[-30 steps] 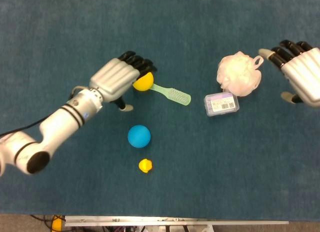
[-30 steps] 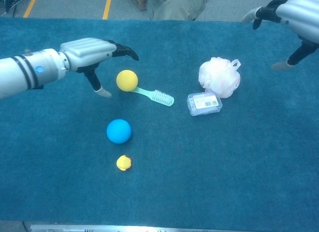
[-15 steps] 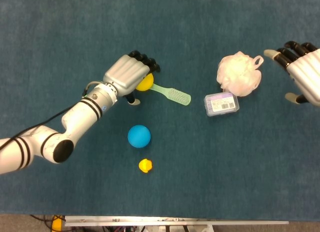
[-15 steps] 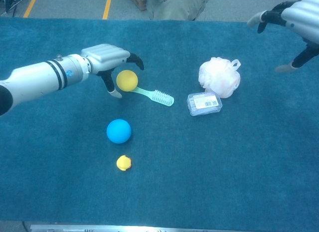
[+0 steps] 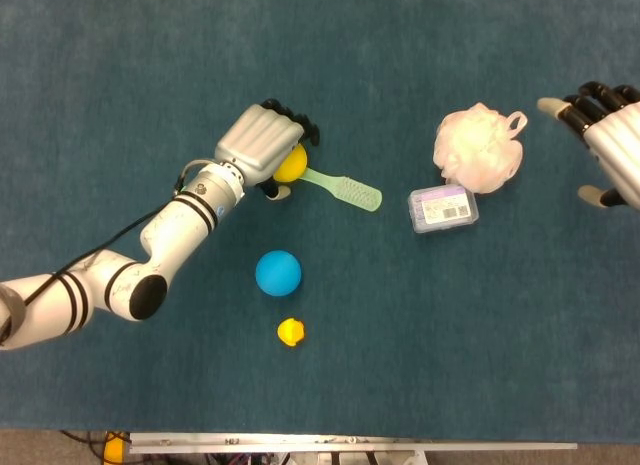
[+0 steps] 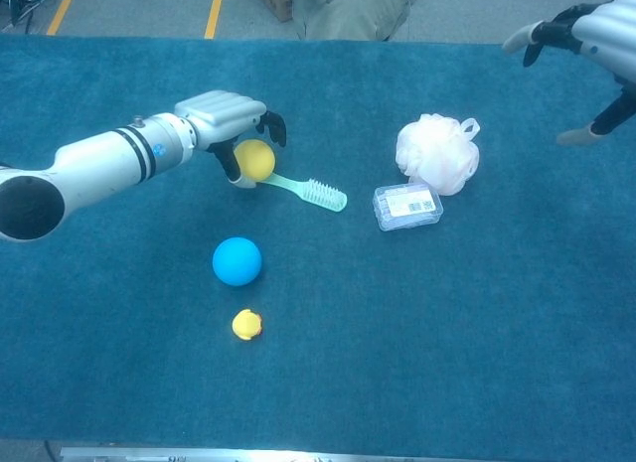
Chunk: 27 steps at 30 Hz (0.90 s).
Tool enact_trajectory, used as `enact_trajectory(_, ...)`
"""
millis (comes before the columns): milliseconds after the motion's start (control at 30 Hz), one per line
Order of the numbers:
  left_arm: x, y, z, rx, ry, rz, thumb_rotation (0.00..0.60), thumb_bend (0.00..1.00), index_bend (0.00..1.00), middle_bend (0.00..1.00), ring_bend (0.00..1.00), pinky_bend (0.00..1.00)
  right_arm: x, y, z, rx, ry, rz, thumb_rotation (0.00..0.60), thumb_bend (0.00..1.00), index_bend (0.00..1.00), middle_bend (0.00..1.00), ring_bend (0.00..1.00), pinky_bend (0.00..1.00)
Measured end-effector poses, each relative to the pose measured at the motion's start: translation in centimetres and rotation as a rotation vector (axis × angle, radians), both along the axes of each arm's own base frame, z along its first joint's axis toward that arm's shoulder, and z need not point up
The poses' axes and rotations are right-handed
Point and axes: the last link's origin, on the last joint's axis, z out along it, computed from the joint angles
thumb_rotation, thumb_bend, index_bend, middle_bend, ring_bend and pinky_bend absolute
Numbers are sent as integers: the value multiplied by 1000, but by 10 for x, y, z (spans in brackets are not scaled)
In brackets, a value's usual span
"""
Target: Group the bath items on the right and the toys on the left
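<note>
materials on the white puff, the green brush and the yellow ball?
White puff: gathered nylon-type mesh, judging by its frilly, airy folds and loop.
Green brush: looks like translucent moulded plastic, pale mint, slightly glossy.
Yellow ball: matte with no highlights, probably foam or soft rubber; the pictures cannot say which.

No legible text in either view. The small clear box right of centre on the surface, just near of the white bath pouf, carries a purple-and-white label with dark print; the characters are too small to read. No readable markings on the other items.
</note>
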Motion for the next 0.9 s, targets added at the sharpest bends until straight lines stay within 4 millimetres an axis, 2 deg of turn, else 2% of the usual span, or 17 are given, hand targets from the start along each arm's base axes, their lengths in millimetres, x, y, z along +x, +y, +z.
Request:
enact_trajectory(200,-3,3,-6,2,-2,23,600,203,335,315,301,199,-3,-1,1,-2,0,-7,600,2,207,321,198,326)
enact_trajectory(567,-11,7,-11,11,-36,62,600,246,444,470,483,232,-5,-1,0,-1,1,-14,600,2,215,321,198,326)
enact_trajectory(900,-16,-5,10,1,-66,35,600,246,446,477,472,234,-4,-1,-3,6,-1,-14,600,2,216,321,198,327)
